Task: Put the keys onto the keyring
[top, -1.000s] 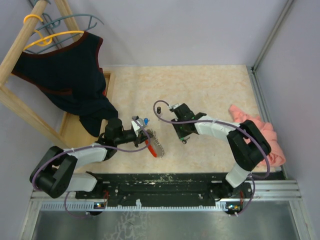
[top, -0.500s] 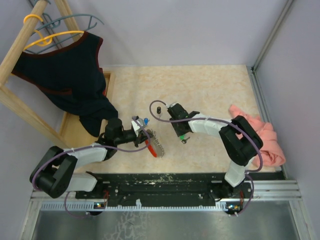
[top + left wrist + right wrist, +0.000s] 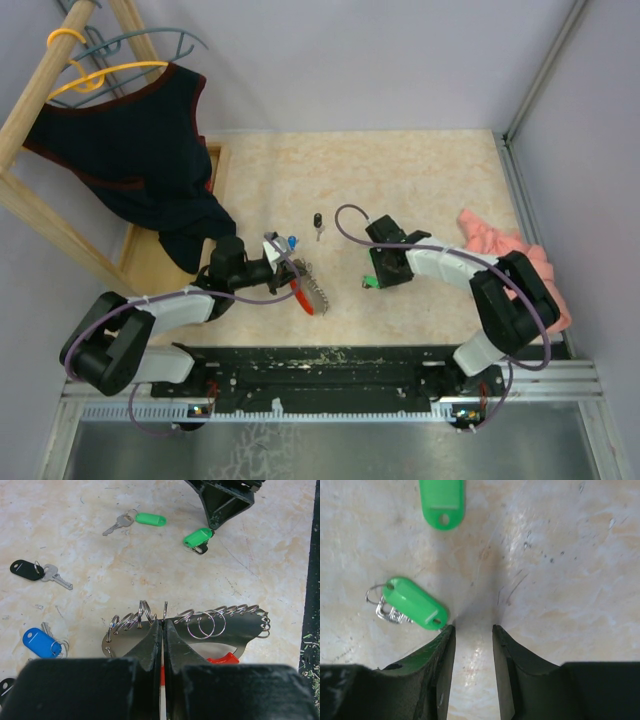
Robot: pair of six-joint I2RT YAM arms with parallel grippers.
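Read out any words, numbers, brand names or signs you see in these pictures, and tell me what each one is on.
No readable text in any view.
Upper green key tag: label window looks blank.
Lower green key tag: label window looks blank.
Blue tag: no print visible.
Black tag: no print visible.
Keyring: no markings visible.

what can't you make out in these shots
- Left wrist: keyring red side, mostly behind the left gripper.
- Left wrist: dark object, cut by the bottom-left edge, unidentifiable.
- Right wrist: upper green tag, cut by the top edge; its key unseen.
- Top: black key, too small for detail.
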